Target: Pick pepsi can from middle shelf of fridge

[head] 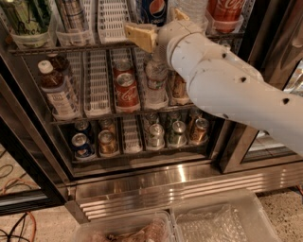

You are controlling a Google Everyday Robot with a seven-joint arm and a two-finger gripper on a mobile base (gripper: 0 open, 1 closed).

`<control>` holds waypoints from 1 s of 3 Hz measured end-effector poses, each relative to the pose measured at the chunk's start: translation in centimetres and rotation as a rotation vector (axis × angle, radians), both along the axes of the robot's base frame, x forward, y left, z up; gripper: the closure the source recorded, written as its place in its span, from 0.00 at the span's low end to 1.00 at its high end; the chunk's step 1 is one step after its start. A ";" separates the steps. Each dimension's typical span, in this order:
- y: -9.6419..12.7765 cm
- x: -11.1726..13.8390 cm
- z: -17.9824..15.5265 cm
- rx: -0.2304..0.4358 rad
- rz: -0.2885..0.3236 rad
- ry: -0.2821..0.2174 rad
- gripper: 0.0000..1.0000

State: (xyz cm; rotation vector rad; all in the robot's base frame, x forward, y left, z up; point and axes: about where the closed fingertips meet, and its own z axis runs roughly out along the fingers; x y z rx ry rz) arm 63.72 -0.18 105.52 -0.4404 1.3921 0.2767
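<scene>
The pepsi can (154, 9), dark blue with the globe logo, stands on the middle shelf (47, 48) of the fridge (28, 142), at the top centre of the camera view; its top is cut off by the frame edge. My gripper (159, 24) is right in front of the can's lower part. One tan finger (139, 35) is at the can's lower left and the other (180, 14) at its right. The fingers stand apart and hold nothing. My white arm (227, 90) reaches in from the right and hides part of the shelf below.
Red Coca-Cola cans (127, 90) and a water bottle (156, 82) stand on the rack below, brown bottles (57, 92) at its left. Another red can (225, 9) stands right of the pepsi. Small cans (109, 142) fill the bottom rack. Ribbed steel base (180, 189); clear bins (222, 222) on the floor.
</scene>
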 end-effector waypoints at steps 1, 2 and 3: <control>-0.4 2.2 1.5 0.029 -0.033 -0.023 0.26; -0.5 2.5 1.9 0.035 -0.040 -0.027 0.27; -0.3 2.6 1.9 0.038 -0.039 -0.026 0.46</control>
